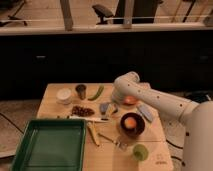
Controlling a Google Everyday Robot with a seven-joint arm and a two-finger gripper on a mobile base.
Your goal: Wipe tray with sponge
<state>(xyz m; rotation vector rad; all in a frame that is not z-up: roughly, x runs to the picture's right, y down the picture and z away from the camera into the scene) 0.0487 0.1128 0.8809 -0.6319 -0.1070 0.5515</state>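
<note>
- Camera view, the layout: the tray (49, 122) sits at the front-left of the worktop (50, 89), and its green floor looks bare. The sponge (105, 108) lies mid-worktop, apart from the tray and beyond its far right corner.
- The gripper (112, 104) hangs low right at the sponge, on its right side, under the bent white arm (150, 97). I cannot tell how the jaws stand or whether they have hold of anything.
- Wrong pick: a paler blue-grey slab (145, 113) lies near on the right, beside the dark bowl (132, 125). A grasp that strays that way would bring the wrong thing to the tray.
- Weak hold: the sponge looks soft and flat. A pinch on one edge could fold it, and it might drop on the way across.
- Clutter on the path: a heap of dark nuts (82, 110), a thin knife-like utensil (88, 118) and a yellow-green stick (93, 134) lie between the sponge and the tray. A low carry would likely sweep some of them along, perhaps into the tray.
- The rim: the tray's edge is raised. Coming in too low could catch it and shove the tray, which lies close to the worktop's front-left edge.
- The swing: a dark cup (80, 91) and a green pod (96, 92) stand just behind the sponge, and an orange thing (130, 100) lies close by the arm. A wide turn of the wrist could knock any of them.
</note>
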